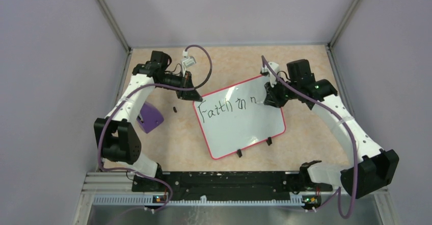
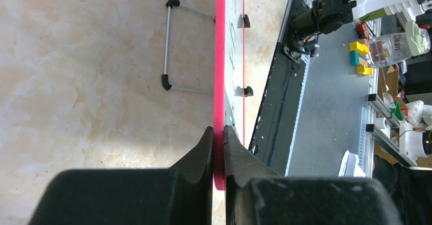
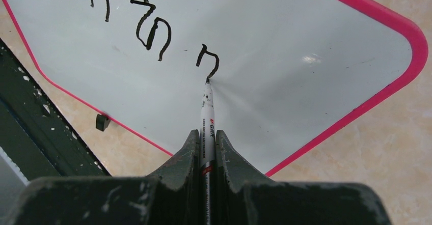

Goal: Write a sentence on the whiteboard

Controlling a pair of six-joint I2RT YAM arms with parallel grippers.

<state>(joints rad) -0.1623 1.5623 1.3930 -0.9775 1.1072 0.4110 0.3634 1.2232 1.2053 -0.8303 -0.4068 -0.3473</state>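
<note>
the whiteboard (image 1: 244, 128) stands skewed mid-table (image 1: 305, 62), the sentence (image 1: 224, 108) reading roughly "faith in n" along its far edge. the left gripper (image 1: 193, 97) meets its far left corner, the right gripper (image 1: 266, 101) holds a marker to the end of the writing. a purple block (image 1: 150, 117) lies near the table's left edge.

The whiteboard (image 1: 244, 131), glossy white with a pink-red rim and rounded corners, stands tilted and skewed on the desk (image 1: 173, 146). The sentence (image 1: 224, 107), black handwriting near its far edge, reads "Faith in n".
</note>
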